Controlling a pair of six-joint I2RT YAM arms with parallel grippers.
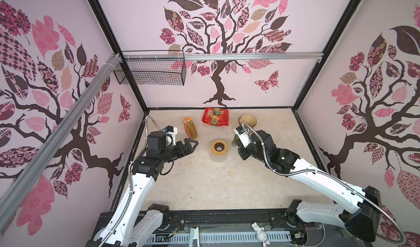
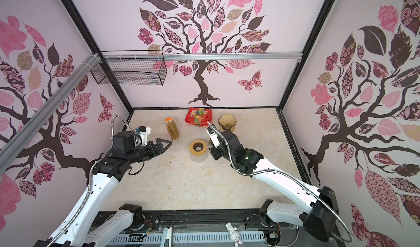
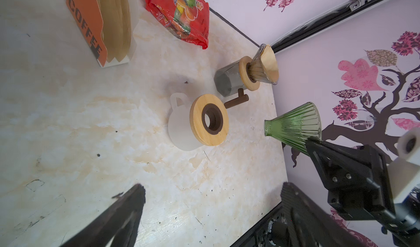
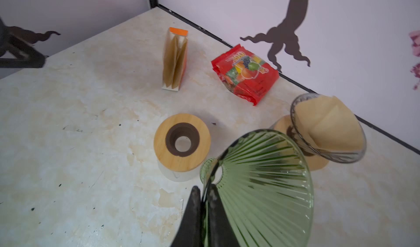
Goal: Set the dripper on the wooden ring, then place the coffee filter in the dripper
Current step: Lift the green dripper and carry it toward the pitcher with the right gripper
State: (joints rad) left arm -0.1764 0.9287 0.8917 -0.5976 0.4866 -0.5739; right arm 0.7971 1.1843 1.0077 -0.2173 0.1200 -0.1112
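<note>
Green dripper [image 4: 261, 184] is off the desk [image 1: 204, 184], held by the right claw [image 4: 203, 189], which is clamped on the rim, one finger inside the cone and one outside. The dripper is held roughly upright. In the left wrist view [image 3: 293, 125] its long axis runs sideways only because that view is turned; the narrow neck aims down and the wide mouth faces up. In the right wrist view the ribbed inside of the mouth faces the camera. In a top view only a sliver of green [image 1: 234, 141] shows under the wrist, just right of the wooden ring [image 1: 219, 153] on top of the mug.

The filters [image 4: 173, 62] are in the filter box [image 3: 86, 30], which stands upright at the back left of the desk. The stack is on edge, flat faces vertical.

The right arm comes forward from the near right corner, elbow low, forearm angled inward and wrist turned toward the middle of the desk.

The left arm runs up the left side, with the wrist turned right. The left claw [image 1: 194, 144] has its fingers spread wide and grips nothing. It hovers between the filter box and the mug.

A clear dripper [image 1: 247, 121] holds a tan filter [image 4: 329, 125]. It sits on a grey cup [image 3: 227, 80] at the back right. A red candy bag [image 1: 215, 117] lies flat at the back middle.
</note>
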